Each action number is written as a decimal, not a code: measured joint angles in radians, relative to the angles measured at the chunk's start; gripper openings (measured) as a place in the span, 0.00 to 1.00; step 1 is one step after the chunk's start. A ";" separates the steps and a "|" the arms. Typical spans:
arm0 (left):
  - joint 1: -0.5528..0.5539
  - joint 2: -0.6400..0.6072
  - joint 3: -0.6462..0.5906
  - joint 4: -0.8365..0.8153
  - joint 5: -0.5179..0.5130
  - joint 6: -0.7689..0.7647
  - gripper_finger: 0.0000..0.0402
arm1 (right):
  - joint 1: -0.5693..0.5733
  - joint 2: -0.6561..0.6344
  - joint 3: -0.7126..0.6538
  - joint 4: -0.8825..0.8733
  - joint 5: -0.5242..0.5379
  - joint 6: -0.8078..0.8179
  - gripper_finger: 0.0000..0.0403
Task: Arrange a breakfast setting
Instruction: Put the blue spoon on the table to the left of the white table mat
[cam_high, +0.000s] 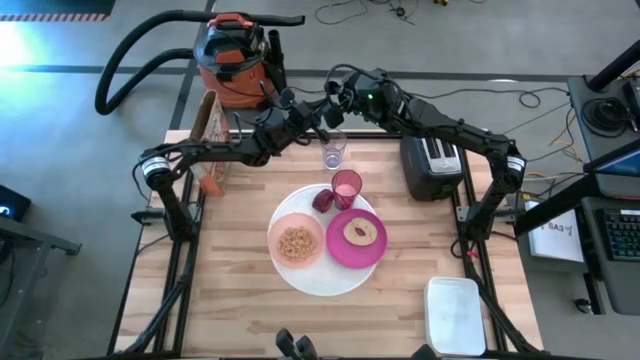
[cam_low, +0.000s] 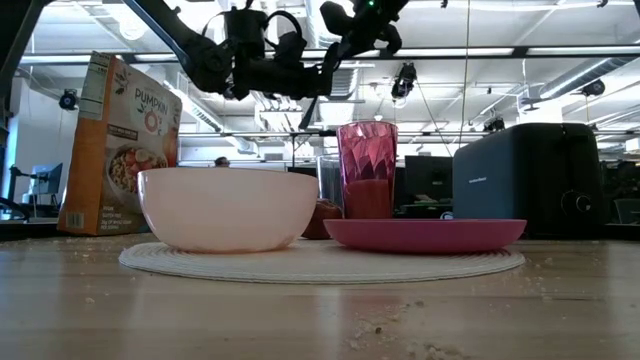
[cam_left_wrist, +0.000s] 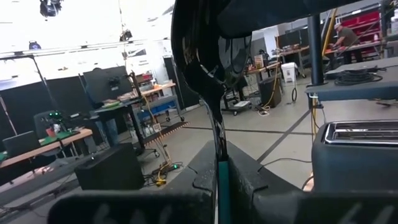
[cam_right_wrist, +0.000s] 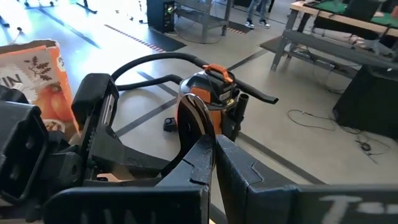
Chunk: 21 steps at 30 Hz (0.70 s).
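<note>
My two grippers meet high above the table's far edge, over the clear glass (cam_high: 334, 150). My left gripper (cam_high: 305, 112) and my right gripper (cam_high: 335, 100) are both shut on the teal-handled spoon (cam_left_wrist: 214, 118). The large white plate (cam_high: 320, 278) lies mid-table. On it rest the pale pink bowl (cam_high: 296, 243) with cereal, the magenta plate (cam_high: 357, 240) with a ring-shaped pastry, and a dark red fruit (cam_high: 324, 200). The translucent pink cup (cam_high: 346, 186) stands at the plate's far rim. My left gripper pinches the spoon's teal handle (cam_left_wrist: 222, 186) between its two fingers. The spoon runs along the fingers and sticks out ahead of them, clear of the table. My right gripper pinches the spoon's metal bowl end (cam_right_wrist: 194, 118) between its two fingers, coming from the opposite side.
A black toaster (cam_high: 432, 165) stands at the far right and a cereal box (cam_high: 208, 140) at the far left. A white lidded container (cam_high: 455, 315) lies near the front right. The orange-and-black shop vacuum (cam_high: 235, 55) stands on the floor behind the table.
</note>
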 joint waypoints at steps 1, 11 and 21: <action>0.000 0.000 0.000 0.000 0.002 0.000 0.00 | 0.001 0.000 0.000 0.000 0.012 -0.003 0.02; 0.000 -0.001 0.005 -0.027 0.008 0.001 0.02 | 0.003 -0.002 0.000 -0.002 0.032 -0.007 0.02; -0.001 -0.001 0.005 -0.044 0.006 0.001 0.18 | 0.002 -0.004 0.000 -0.015 0.060 0.024 0.02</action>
